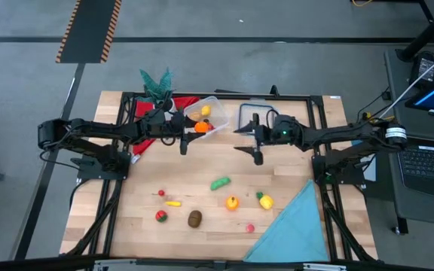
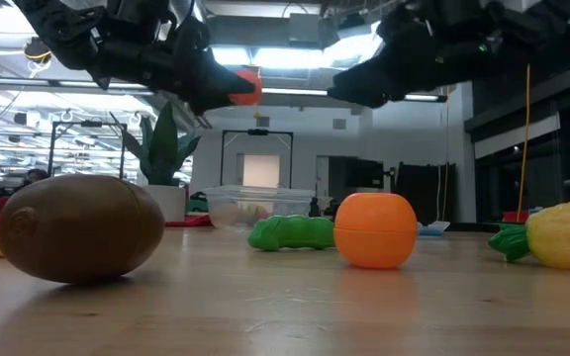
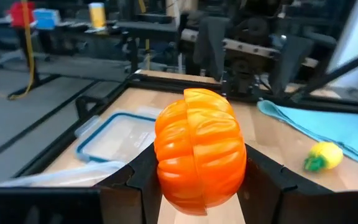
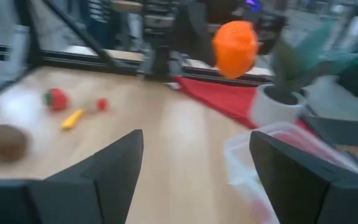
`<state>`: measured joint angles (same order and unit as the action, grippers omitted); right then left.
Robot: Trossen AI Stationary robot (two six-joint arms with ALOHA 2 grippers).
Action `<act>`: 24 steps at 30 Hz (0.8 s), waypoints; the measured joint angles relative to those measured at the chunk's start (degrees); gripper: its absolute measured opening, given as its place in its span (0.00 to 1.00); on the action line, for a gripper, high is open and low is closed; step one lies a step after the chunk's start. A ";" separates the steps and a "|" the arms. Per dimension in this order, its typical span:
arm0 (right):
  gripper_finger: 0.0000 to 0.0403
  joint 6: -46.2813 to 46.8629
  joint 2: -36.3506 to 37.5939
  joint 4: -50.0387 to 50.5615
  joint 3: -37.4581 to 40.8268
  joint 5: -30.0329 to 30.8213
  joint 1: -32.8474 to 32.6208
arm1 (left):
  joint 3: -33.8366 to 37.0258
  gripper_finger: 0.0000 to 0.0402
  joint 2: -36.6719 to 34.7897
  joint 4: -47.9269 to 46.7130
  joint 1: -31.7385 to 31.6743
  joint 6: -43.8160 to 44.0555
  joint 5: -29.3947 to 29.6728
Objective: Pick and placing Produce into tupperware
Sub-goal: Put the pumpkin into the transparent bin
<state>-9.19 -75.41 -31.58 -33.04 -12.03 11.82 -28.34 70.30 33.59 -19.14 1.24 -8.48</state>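
Your left gripper point(image 1: 199, 128) has its jaws closed on an orange pumpkin point(image 3: 199, 149), a ribbed toy that fills the gap between the two fingers and bulges out above them. In the high view those jaws sit right over the near edge of the clear container point(image 1: 215, 114), so the pumpkin hangs above the rim rather than resting inside. In the low view the pumpkin point(image 2: 246, 86) is well up off the table, with the container point(image 2: 257, 206) far behind and below it. A yellow piece point(image 1: 205, 111) already lies in the container, just beyond your left jaws.

Your right gripper point(image 1: 255, 139) has its jaws spread wide and holds nothing; in the right wrist view both fingers point(image 4: 104, 167) stand far apart with bare table between them. It hovers just beside the flat lid point(image 1: 252, 114), to the side of the container.

The rest of the produce lies well clear of both sets of jaws, on the near half of the table: a green pod point(image 1: 220, 183), an orange fruit point(image 1: 232, 203), a yellow fruit with green leaves point(image 1: 264, 200), a brown kiwi point(image 1: 194, 218), a strawberry point(image 1: 160, 217), a small yellow piece point(image 1: 173, 203), a small red piece point(image 1: 161, 193) and a pink piece point(image 1: 250, 227). A blue cloth point(image 1: 296, 226) lies beside them.
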 joint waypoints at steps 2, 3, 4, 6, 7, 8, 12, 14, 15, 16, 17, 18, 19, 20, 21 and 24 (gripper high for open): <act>0.73 1.00 0.19 -2.72 2.37 -3.50 0.47 | 0.04 0.38 0.02 1.06 0.02 -0.36 -1.59; 0.73 1.53 0.13 -4.17 3.55 -4.65 0.45 | 0.04 0.38 0.02 1.86 0.02 -0.41 -2.16; 0.73 1.83 0.06 -5.77 4.77 -5.41 0.45 | 0.04 0.38 0.02 2.69 0.02 -0.54 -2.69; 0.73 2.34 0.04 -10.56 7.26 -6.26 0.45 | 0.04 0.38 0.02 3.34 0.02 -1.58 -3.48; 0.73 2.65 0.04 -13.32 8.40 -6.28 0.46 | 0.04 0.38 0.04 3.30 0.08 -1.81 -3.53; 0.73 2.76 0.09 -15.93 9.62 -6.29 0.61 | 0.04 0.38 0.05 3.31 0.09 -1.84 -3.56; 0.73 3.48 0.06 -22.43 13.94 -6.23 1.78 | 0.04 0.38 0.07 3.45 0.09 -1.86 -2.32; 0.73 4.31 0.07 -25.06 15.18 -6.23 2.61 | 0.04 0.38 0.24 3.56 0.11 -1.86 -0.77; 0.73 4.57 0.08 -25.59 15.54 -6.17 3.09 | 0.04 0.38 0.50 3.76 0.11 -1.84 0.37; 0.73 4.72 0.08 -25.82 15.73 -5.77 3.50 | 0.04 0.38 0.68 3.84 0.11 -1.82 1.98; 0.73 4.98 0.08 -25.91 15.77 -4.89 3.82 | 0.09 0.38 0.68 3.82 0.11 -1.74 4.34; 0.73 5.36 0.08 -26.11 15.76 -3.60 4.08 | 0.09 0.38 0.71 3.87 0.15 -1.62 6.66; 0.73 5.60 0.08 -26.11 15.76 -1.97 4.32 | 0.09 0.38 1.19 4.10 0.28 -1.62 9.02; 0.73 5.82 0.08 -26.10 15.76 -0.26 4.48 | 0.09 0.38 1.77 4.10 0.47 -1.62 11.29; 0.73 5.95 0.08 -26.05 15.76 1.25 4.55 | 0.14 0.38 2.09 3.30 0.64 -1.61 13.06; 0.73 5.49 0.08 -26.04 15.76 4.51 4.59 | 0.15 0.38 3.52 4.49 1.11 -1.84 16.66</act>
<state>-3.70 -75.33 -57.63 -17.28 -7.53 16.41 -28.18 73.83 38.08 -18.03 -0.60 8.18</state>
